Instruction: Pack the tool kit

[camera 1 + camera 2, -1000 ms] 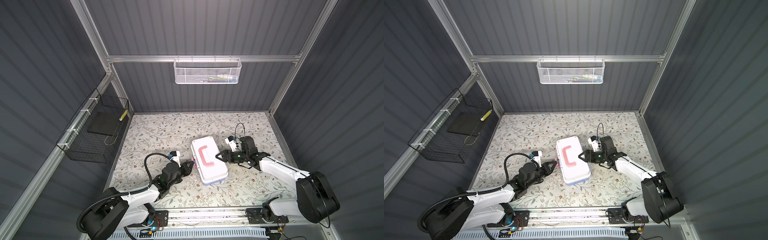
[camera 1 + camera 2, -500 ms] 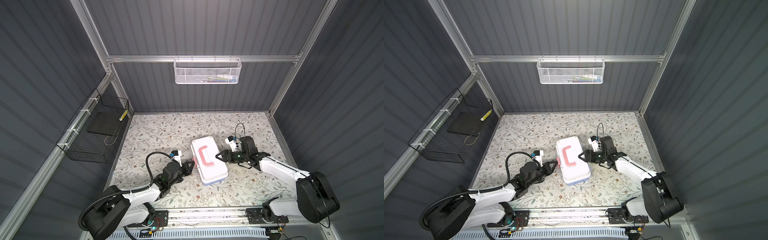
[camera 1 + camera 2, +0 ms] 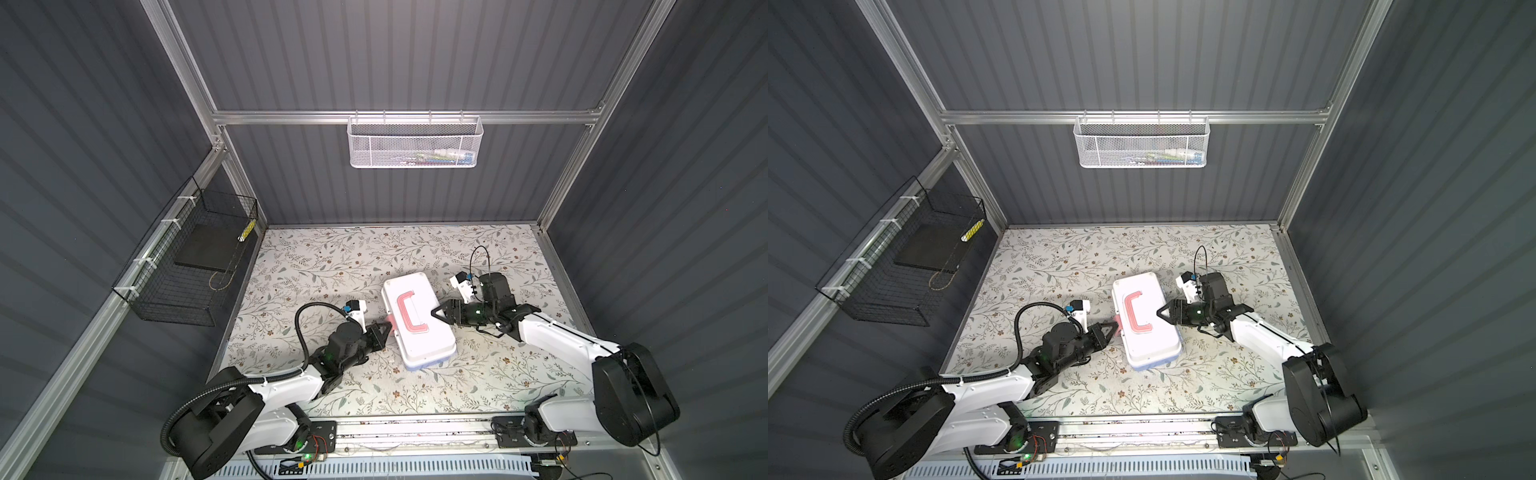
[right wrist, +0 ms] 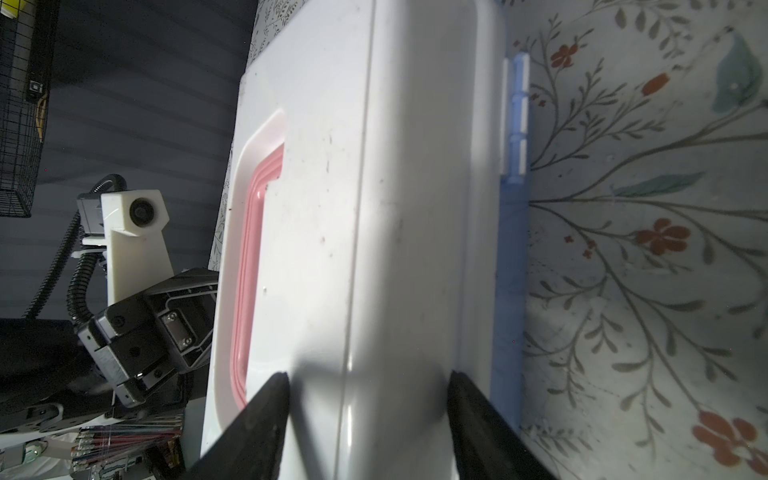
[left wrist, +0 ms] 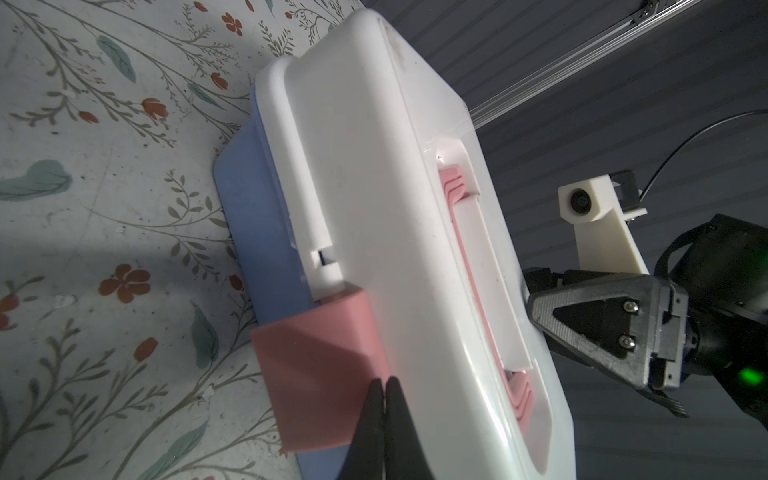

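Note:
The tool kit [image 3: 417,328] [image 3: 1146,324] lies closed mid-table, a white lid over a light-blue base, with its pink handle [image 3: 409,313] folded flat. My left gripper [image 3: 386,329] [image 5: 384,384] is shut with nothing between its fingers. Its tips touch the pink latch [image 5: 316,345] where it meets the lid. My right gripper [image 3: 434,312] [image 4: 365,382] stands open on the hinge side of the tool kit [image 4: 374,208]. One fingertip rests on the lid top by the handle recess, the other on the lid's side wall. No loose tools show.
A white mesh basket [image 3: 413,141] hangs on the back wall. A black wire basket [image 3: 187,266] hangs on the left wall. Dark walls close in the floral table on three sides, and a metal rail [image 3: 415,432] runs along the front.
My left gripper's jaws have closed at the pink latch. The right arm and the tool kit have not visibly moved.

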Motion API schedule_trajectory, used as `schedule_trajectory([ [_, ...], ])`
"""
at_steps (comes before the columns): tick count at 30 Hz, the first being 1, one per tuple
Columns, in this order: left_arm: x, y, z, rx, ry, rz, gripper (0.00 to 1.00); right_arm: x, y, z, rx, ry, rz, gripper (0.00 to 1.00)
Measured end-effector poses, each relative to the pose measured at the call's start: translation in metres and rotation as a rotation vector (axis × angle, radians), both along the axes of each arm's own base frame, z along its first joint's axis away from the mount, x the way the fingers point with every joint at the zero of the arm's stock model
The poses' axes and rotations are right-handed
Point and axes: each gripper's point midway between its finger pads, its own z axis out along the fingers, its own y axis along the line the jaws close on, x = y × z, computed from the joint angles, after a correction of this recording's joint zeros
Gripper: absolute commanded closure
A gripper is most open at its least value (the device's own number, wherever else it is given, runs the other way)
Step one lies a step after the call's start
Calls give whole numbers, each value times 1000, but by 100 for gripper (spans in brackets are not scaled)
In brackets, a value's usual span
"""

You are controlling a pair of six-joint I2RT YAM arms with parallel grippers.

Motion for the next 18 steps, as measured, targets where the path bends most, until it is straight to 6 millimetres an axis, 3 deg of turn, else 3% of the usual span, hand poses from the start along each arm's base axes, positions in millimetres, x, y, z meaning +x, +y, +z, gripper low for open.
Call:
schedule_trajectory([
  [14,1,-4,4,34,-3,-14,93,0,0,0,-1,0,0,38],
  [18,3,7,25,85,-29,18,91,0,0,0,-1,0,0,38],
])
